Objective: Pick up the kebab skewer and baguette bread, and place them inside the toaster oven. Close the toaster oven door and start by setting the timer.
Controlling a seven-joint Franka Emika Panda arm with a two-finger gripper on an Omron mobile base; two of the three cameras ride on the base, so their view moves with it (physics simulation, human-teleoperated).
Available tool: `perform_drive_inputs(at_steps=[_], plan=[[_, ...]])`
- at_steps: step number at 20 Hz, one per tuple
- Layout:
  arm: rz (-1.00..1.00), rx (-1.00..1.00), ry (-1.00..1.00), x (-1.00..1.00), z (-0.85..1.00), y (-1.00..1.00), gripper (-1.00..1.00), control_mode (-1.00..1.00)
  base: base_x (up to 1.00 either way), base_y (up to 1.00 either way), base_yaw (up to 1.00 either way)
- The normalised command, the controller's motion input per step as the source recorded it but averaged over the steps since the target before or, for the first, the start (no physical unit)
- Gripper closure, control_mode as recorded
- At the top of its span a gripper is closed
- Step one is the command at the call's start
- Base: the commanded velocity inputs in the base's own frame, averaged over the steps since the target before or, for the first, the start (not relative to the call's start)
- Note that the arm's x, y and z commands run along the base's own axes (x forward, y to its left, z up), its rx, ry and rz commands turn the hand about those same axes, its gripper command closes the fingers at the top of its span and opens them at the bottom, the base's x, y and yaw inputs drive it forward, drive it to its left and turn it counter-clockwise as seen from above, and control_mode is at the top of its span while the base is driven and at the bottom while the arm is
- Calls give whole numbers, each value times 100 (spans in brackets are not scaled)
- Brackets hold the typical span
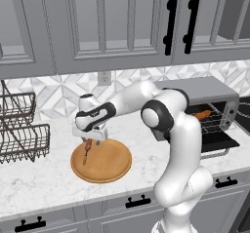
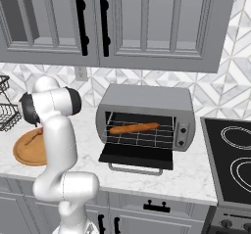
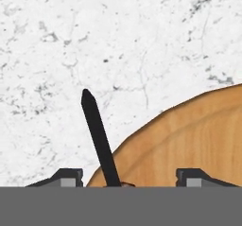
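The kebab skewer (image 1: 87, 150) lies on the left part of a round wooden board (image 1: 110, 166), its dark stick (image 3: 97, 130) pointing out past the board's rim. My gripper (image 1: 91, 138) hangs straight down over it, open, with the fingertips (image 3: 66, 177) on either side of the stick and gaps showing between them. The baguette bread (image 2: 133, 128) lies on the wire rack inside the toaster oven (image 2: 144, 98). The toaster oven door (image 2: 137, 155) is folded down flat, handle toward the counter's front. Knobs sit at the oven's right.
A dark wire basket rack (image 1: 22, 129) stands at the counter's far left. A black cooktop (image 2: 230, 159) lies right of the oven. Grey wall cabinets (image 1: 122, 22) hang overhead. White marble counter (image 1: 44, 178) surrounds the board.
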Motion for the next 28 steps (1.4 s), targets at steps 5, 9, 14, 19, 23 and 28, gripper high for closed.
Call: perform_drive_inputs(at_steps=[5, 9, 14, 19, 23, 28], plan=[[-15, 1, 13, 0, -10, 22, 100, -100, 0, 0, 0], [-15, 2, -1, 0, -32, 4, 100, -100, 0, 0, 0], [-13, 0, -4, 0, -34, 18, 100, -100, 0, 0, 0], [-11, 0, -3, 0, -1, 5, 100, -100, 0, 0, 0], [-17, 3, -1, 0, 12, 0, 100, -100, 0, 0, 0], [-17, 4, 1, 0, 16, 0, 100, -100, 0, 0, 0]])
